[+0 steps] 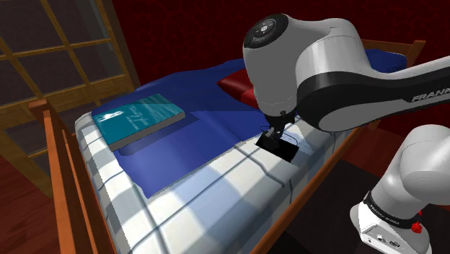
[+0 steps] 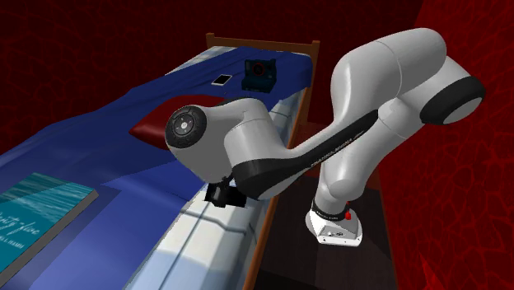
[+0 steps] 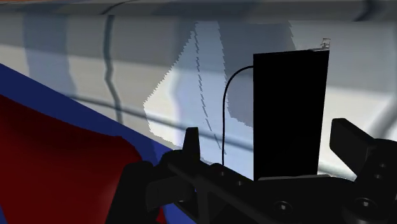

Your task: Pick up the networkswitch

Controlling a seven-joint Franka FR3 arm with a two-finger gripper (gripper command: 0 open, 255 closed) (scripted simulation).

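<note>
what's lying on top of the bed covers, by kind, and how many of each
teal book: 1
red pillow: 1
black network switch: 1
small white flat thing: 1
dark blue boxy thing: 1
total: 5

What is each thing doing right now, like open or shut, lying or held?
network switch, lying flat on the bed, not held.
gripper, open, fingers on both sides of the switch.
book, shut, lying flat on the blue blanket.
red pillow, lying on the bed.

both exteriors over bed (image 1: 216, 198), wrist close
</note>
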